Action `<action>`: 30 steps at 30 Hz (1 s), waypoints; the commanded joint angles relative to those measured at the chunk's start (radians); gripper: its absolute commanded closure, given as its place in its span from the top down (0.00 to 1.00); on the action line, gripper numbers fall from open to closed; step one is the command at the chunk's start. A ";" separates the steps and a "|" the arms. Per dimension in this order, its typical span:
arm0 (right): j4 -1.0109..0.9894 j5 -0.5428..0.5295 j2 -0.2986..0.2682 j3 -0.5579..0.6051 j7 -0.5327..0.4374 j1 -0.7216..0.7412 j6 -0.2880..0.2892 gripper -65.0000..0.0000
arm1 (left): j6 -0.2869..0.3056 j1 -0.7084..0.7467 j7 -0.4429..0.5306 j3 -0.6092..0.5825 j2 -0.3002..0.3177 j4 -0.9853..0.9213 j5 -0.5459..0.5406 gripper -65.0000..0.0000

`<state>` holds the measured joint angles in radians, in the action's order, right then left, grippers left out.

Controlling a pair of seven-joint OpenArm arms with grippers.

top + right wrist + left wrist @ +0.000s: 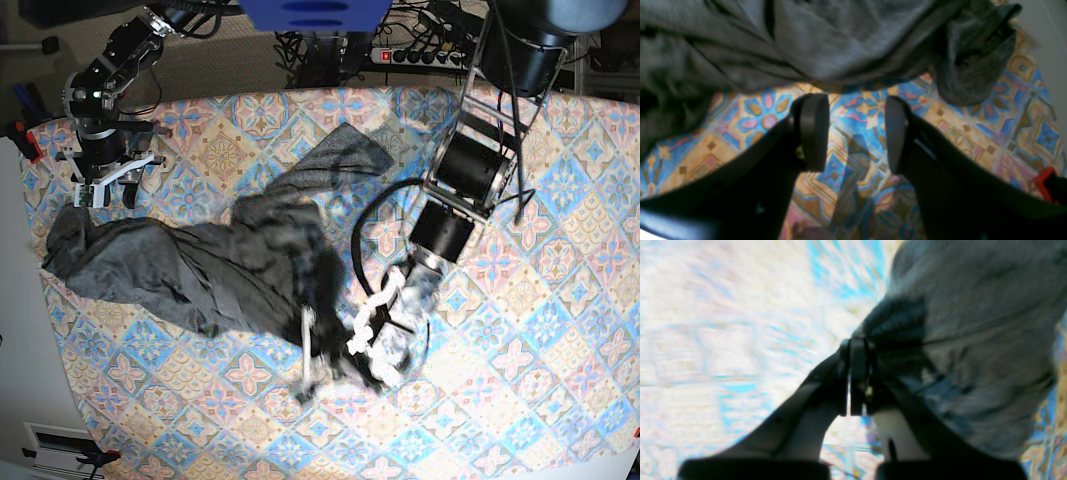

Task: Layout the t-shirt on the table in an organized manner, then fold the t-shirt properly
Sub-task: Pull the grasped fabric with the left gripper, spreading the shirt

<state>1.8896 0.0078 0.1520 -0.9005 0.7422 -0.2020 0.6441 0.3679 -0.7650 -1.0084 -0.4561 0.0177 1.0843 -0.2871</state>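
The dark grey t-shirt [190,265] lies crumpled across the left and middle of the patterned table [520,330], with one part reaching towards the far edge. My left gripper [312,350] is at the shirt's near right edge and is motion-blurred. In the left wrist view it [858,343] is shut on a bunched fold of the t-shirt [973,323]. My right gripper [105,190] is at the far left, just beyond the shirt's left end. In the right wrist view it [855,103] is open and empty over bare table [973,133], with the t-shirt [840,43] just ahead of its fingertips.
A red object [1045,180] sits near the table's left edge and also shows in the base view [28,140]. Cables and a power strip [420,45] lie beyond the far edge. A white surface [20,330] borders the table's left side.
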 commanded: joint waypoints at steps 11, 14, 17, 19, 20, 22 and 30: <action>0.015 -0.015 -0.009 -0.001 -0.023 0.049 0.004 0.41 | 0.118 0.020 -0.134 -0.056 0.150 0.474 0.002 0.00; 0.015 -0.015 -0.009 -0.001 -0.023 0.049 0.004 0.41 | 0.133 0.134 -0.180 -0.059 0.235 0.626 0.024 0.00; 0.015 -0.015 -0.009 0.001 -0.023 0.049 0.004 0.41 | 0.135 0.261 -0.185 -0.053 0.305 0.687 0.081 0.00; 0.015 -0.015 -0.009 0.004 -0.023 0.049 0.004 0.41 | 0.135 0.355 -0.180 -0.050 0.351 0.709 0.130 0.00; 0.015 -0.015 -0.009 0.004 -0.023 0.049 0.004 0.41 | 0.133 0.405 -0.165 -0.037 0.376 0.722 0.165 0.00; 0.015 -0.015 -0.009 0.004 -0.023 0.054 0.004 0.41 | 0.133 0.537 -0.097 0.027 0.411 0.748 0.228 0.00; 0.014 -0.015 -0.009 0.005 -0.022 0.098 0.004 0.41 | 0.133 0.849 0.170 0.343 0.345 0.787 0.354 0.00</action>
<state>1.8877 0.0071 0.1509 -0.8940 0.7403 -0.1085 0.6453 0.5068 0.1032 -0.8646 -0.1226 0.3649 1.8477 0.0708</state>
